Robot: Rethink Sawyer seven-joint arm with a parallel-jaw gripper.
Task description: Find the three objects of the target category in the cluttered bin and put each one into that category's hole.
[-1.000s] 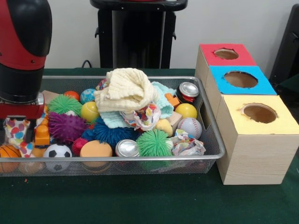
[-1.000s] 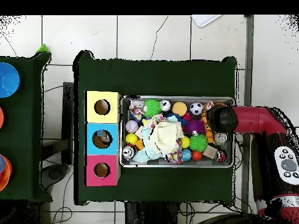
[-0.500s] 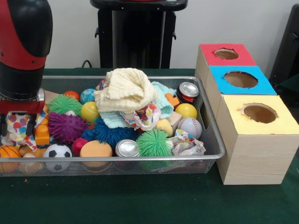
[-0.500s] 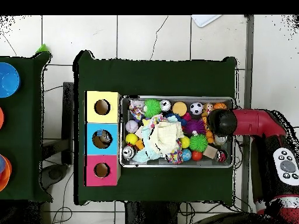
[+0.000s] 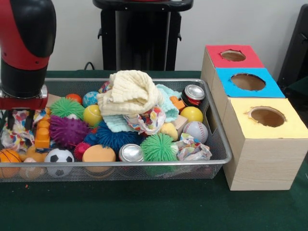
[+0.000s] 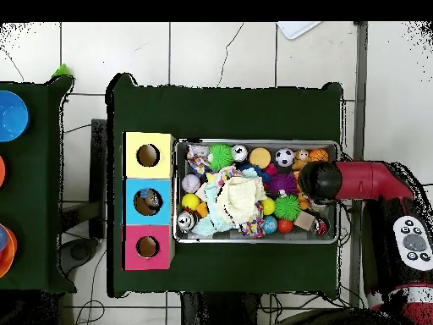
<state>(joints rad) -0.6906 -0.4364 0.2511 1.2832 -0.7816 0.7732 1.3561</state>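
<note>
Bin (image 5: 219,144): at least three cans (image 5: 131,153); three holed boxes (image 5: 262,144) beside it.

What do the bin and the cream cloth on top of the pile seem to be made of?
Bin: apparently metal wire mesh, silvery, with a shiny rim; the contents show through its wall. Cloth: soft woven fabric, probably cotton, matte and crinkled, lying in loose folds.

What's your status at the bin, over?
Gripper at the bin's end farthest from the boxes, shut on a colourful patterned cloth. Cloth still beside the orange toy. Yellow box hole unobstructed.
</note>
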